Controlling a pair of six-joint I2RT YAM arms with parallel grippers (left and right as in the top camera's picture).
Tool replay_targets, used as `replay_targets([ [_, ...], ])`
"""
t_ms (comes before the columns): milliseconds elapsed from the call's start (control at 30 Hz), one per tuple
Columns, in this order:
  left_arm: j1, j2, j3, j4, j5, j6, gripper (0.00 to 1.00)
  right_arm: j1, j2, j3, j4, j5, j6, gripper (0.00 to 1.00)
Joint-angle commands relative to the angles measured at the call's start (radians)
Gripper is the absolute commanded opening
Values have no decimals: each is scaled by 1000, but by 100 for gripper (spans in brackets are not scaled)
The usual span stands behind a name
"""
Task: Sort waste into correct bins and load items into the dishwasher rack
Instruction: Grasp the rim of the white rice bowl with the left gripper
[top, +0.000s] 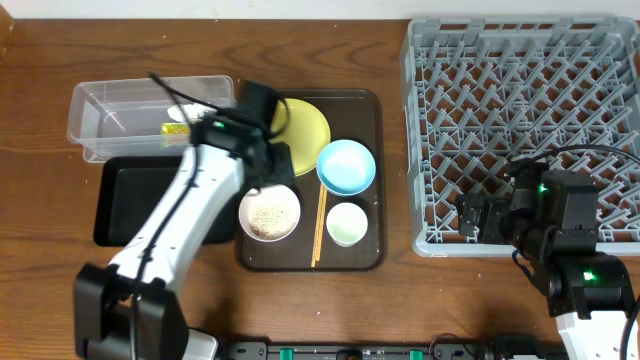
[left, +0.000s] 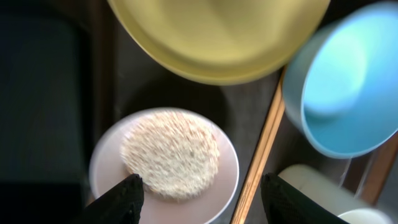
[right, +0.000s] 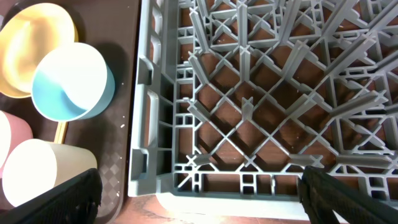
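Both grippers have their fingers spread and hold nothing. My left gripper (left: 202, 198) hovers with its right finger beyond the chopsticks and its left over the white bowl (left: 106, 168) straight below, and the rice (left: 171, 152) is heaped inside it. Ahead of the fingertips sits the plate (left: 217, 37). To the gripper's right lie the blue bowl (left: 342, 93) and the cup (left: 323, 190). My right gripper (right: 205, 199) hangs over the rack's (right: 249, 124) near corner, with the brown tray (right: 124, 124) at its left. The wrapper (top: 176, 128) lies in the clear tub (top: 100, 105), off to my left gripper's left.
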Motion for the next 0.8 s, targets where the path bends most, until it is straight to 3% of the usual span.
replay_targets([
  [0, -46, 39, -33, -2, -9, 13, 63, -5, -3, 22, -3, -8, 10, 99],
  [267, -132, 147, -58, 48, -10, 13, 62, -5, -3, 22, -5, -8, 10, 99],
  [367, -149, 192, -58, 58, -10, 13, 57, -5, -3, 22, -5, -8, 10, 99],
  [500, -159, 235, -58, 63, -10, 13, 48, -5, -3, 22, -5, -8, 10, 99],
  [767, -160, 261, -59, 65, -10, 13, 20, -5, -3, 22, -6, -8, 10, 99],
])
